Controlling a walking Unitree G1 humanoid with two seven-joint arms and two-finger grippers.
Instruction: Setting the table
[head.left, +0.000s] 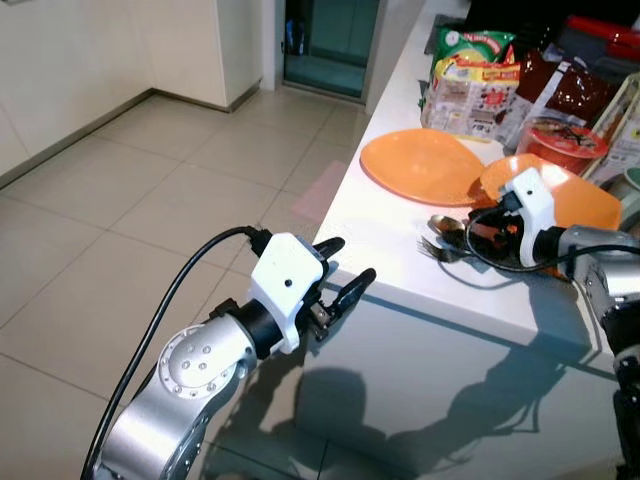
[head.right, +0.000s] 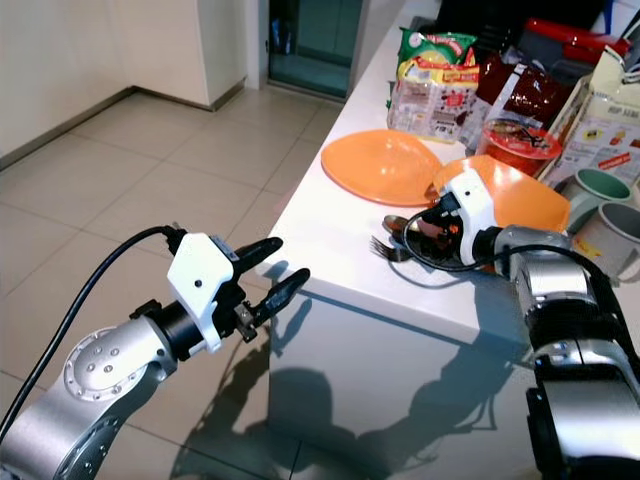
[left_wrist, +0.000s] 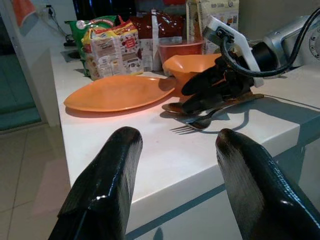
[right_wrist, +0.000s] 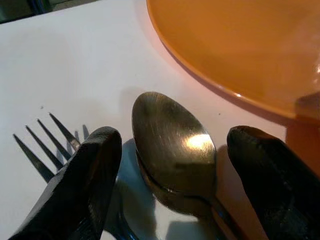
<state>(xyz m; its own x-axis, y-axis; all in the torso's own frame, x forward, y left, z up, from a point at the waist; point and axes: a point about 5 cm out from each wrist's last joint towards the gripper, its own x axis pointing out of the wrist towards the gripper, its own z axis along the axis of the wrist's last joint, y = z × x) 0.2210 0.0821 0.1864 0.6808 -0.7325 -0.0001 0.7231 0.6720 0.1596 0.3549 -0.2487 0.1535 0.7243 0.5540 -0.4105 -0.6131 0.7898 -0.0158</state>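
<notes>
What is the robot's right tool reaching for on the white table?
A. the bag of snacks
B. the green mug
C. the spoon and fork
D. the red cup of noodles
C: the right tool sits low over the table with one finger on each side of the spoon, and the fork lies just beside it, near the orange plate.

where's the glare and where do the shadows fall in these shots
Right wrist view: a bright glint on the spoon bowl, between the right gripper fingers. Left eye view: arm shadows fall on the counter front, below the open left gripper.
</notes>
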